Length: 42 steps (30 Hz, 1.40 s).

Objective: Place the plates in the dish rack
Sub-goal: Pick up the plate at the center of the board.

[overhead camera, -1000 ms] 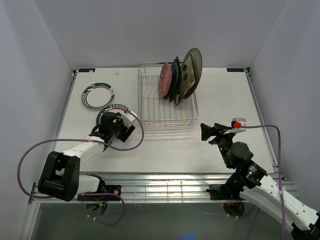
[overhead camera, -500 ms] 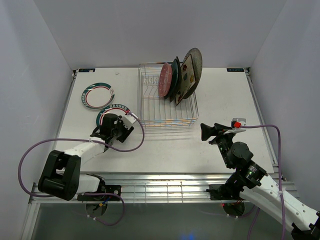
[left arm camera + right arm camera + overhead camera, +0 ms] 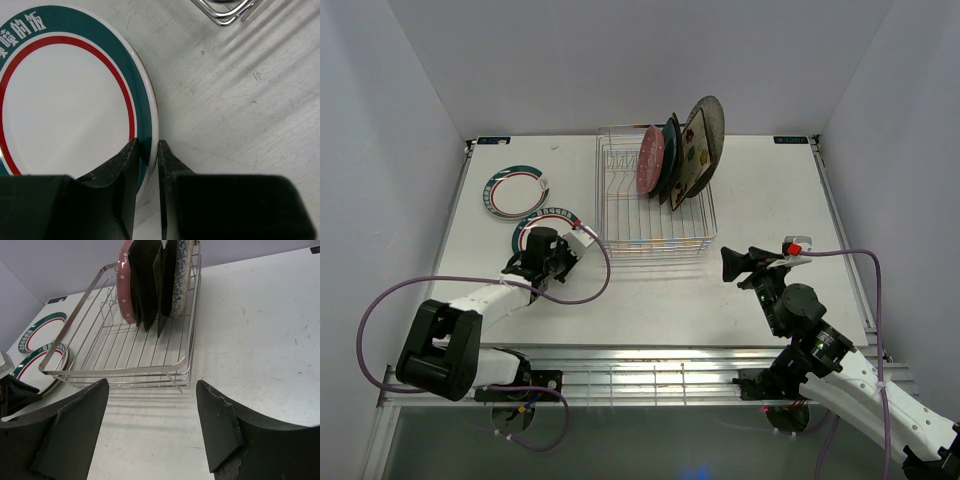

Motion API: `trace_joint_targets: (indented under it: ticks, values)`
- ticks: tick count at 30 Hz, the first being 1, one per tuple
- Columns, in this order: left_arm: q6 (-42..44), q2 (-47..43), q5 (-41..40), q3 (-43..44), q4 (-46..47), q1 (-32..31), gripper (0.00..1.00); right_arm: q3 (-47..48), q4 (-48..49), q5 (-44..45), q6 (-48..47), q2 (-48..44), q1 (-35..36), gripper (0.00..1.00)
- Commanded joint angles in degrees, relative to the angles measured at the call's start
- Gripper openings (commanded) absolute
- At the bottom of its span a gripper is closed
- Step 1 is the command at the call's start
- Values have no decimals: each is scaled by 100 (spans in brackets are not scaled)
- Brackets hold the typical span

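A white teal-rimmed plate [image 3: 552, 214] [image 3: 65, 110] lies flat on the table, left of the dish rack [image 3: 655, 235] [image 3: 135, 371]. My left gripper [image 3: 542, 244] [image 3: 148, 150] is shut on its right rim, one finger over the plate and one outside it. A second teal-rimmed plate [image 3: 516, 192] [image 3: 37, 330] lies farther back left. Several plates stand upright at the rack's far right: pink dotted [image 3: 651, 160] [image 3: 124, 285], dark square ones [image 3: 145, 275] and speckled grey [image 3: 708, 125]. My right gripper [image 3: 735, 262] [image 3: 152, 390] hangs open and empty, near the rack's front right corner.
The rack's near left corner [image 3: 225, 12] sits close to the gripped plate. The rack's left half holds bare wire prongs [image 3: 620, 190]. A purple cable [image 3: 590, 285] loops from the left arm across the table in front of the rack.
The left jaws have narrowed from wide open onto the plate's rim, and the left gripper has edged slightly towards the plate. The right arm has not moved.
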Motion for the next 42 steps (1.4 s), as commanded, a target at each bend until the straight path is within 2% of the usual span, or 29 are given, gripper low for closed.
trace_joint_targets:
  ticks: [1,10,17,21,34,42]
  values:
    - [-128,-155,-44,1,-11,-17,23,59,74,-4,71,-76,33,76]
    - [-295,-585,8,71,-186,-17,20,51,83,-13,71,-67,33,76]
    - [-576,-832,114,378,-739,-17,6,68,74,-22,71,-59,33,76]
    - [-655,-849,-26,431,-731,-17,0,59,101,-22,71,-41,33,76]
    - [-787,-1323,-738,879,-924,-8,0,59,136,-48,53,3,33,76]
    - [-866,-1298,-914,1301,-1109,-8,0,68,153,-39,53,38,33,77]
